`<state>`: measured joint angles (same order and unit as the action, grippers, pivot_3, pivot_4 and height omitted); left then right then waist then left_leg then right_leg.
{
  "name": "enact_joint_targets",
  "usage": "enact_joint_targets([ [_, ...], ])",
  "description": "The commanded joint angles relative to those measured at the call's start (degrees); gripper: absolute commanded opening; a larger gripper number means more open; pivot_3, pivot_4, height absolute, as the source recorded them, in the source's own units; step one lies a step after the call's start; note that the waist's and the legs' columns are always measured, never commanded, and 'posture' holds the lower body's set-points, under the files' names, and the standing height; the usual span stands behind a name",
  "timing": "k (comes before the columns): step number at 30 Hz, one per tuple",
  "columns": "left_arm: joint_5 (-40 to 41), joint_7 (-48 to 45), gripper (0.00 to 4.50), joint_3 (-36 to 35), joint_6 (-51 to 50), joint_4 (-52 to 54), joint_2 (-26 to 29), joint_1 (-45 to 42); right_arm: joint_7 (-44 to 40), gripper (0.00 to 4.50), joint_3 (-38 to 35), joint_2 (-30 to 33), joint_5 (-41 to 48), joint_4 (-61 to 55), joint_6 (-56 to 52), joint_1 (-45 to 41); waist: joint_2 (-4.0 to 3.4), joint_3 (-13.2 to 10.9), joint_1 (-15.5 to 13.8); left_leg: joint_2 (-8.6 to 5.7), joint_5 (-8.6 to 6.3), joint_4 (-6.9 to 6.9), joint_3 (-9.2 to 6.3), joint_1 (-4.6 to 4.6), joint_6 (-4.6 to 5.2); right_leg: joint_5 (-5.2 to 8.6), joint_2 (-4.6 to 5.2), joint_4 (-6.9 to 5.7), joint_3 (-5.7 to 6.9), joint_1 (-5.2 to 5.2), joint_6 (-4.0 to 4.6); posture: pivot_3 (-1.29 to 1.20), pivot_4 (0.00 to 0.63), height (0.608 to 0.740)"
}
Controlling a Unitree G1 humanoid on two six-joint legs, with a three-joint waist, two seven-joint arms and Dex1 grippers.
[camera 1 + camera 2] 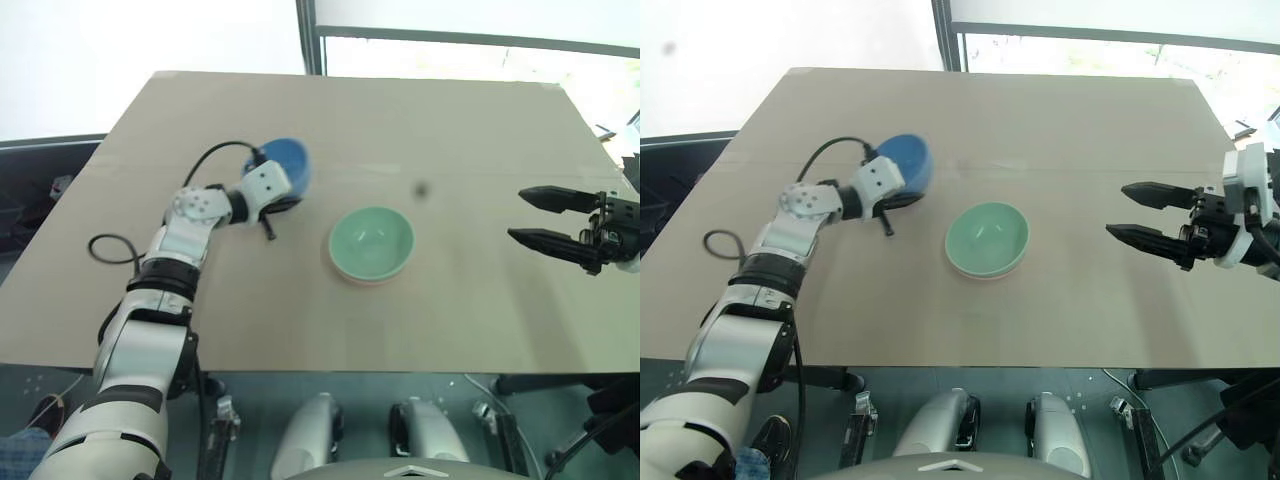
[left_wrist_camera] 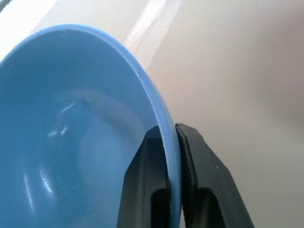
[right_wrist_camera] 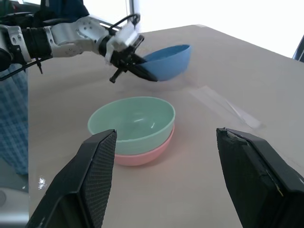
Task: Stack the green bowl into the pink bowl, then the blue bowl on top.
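The green bowl [image 1: 371, 240] sits nested in the pink bowl [image 3: 142, 154] at the middle of the table; only the pink bowl's lower rim shows beneath it. The blue bowl [image 1: 288, 160] hangs tilted, a little above the tabletop, behind and to the left of that pair. My left gripper [image 2: 173, 130] is shut on its rim, one finger inside and one outside. My right gripper [image 1: 515, 215] stands open at the right, level, pointing toward the nested bowls, with nothing between its fingers.
The tan tabletop [image 1: 450, 130] stretches wide around the bowls. A black cable [image 1: 105, 250] loops off my left arm near the table's left edge. A window frame [image 1: 310, 40] rises behind the far edge.
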<state>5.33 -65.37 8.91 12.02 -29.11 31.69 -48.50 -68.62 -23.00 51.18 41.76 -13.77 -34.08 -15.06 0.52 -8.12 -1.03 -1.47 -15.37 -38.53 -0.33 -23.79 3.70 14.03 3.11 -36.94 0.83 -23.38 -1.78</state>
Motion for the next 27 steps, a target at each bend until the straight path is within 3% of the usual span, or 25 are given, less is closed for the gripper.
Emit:
enact_joint_targets([
  [1,7.48,-7.19,0.03,0.51,-4.35,13.67,-0.16,1.38,0.22,3.49,-0.66,0.71,0.9,-1.39,1.16,-0.38,-0.02,0.01,0.18,-0.01,0.0,0.0,0.01,0.01,0.0,0.0,-0.01,0.03,-0.01,0.0,0.0,0.0,0.15,0.74],
  [6,11.34,-13.76,0.03,3.57,-13.33,25.6,1.84,2.75,0.53,3.49,-0.42,0.69,0.9,-1.46,1.49,-0.11,-0.04,0.02,0.34,0.08,0.03,0.0,0.07,0.1,-0.02,0.0,-0.19,-0.08,-0.06,0.01,0.0,0.0,0.15,0.74],
  [16,10.61,-19.39,0.03,6.98,-19.45,32.68,7.43,5.35,1.12,3.49,-1.09,0.59,1.01,-2.35,1.74,1.29,-0.05,-0.03,0.15,0.07,-0.16,0.0,0.07,0.9,0.3,0.03,-0.22,-0.07,-0.04,0.84,-0.01,0.0,0.15,0.74],
  [22,9.1,-18.04,2.36,6.24,-16.39,30.7,5.91,5.05,1.29,3.49,-0.85,0.55,1.01,-2.16,2.15,1.09,-0.04,-0.04,0.2,0.08,-0.15,-0.01,0.08,0.89,0.29,0.03,-0.23,-0.07,-0.04,0.83,-0.02,0.0,0.15,0.74],
  [25,9.99,-17.32,3.78,5.42,-16.6,30.35,5.54,5.16,1.2,3.49,-0.71,0.55,0.93,-2.03,2.4,1.11,-0.04,-0.04,0.2,0.08,-0.15,-0.01,0.08,0.89,0.29,0.03,-0.24,-0.07,-0.04,0.83,-0.02,0.0,0.15,0.74],
  [27,12.17,-16.13,4.42,4.04,-18.64,30.98,4.77,5.25,1.18,3.49,-0.59,0.48,0.89,-2.09,2.48,1.26,-0.04,-0.04,0.21,0.08,-0.15,-0.01,0.08,0.89,0.3,0.03,-0.24,-0.07,-0.04,0.83,-0.02,0.0,0.15,0.74],
])
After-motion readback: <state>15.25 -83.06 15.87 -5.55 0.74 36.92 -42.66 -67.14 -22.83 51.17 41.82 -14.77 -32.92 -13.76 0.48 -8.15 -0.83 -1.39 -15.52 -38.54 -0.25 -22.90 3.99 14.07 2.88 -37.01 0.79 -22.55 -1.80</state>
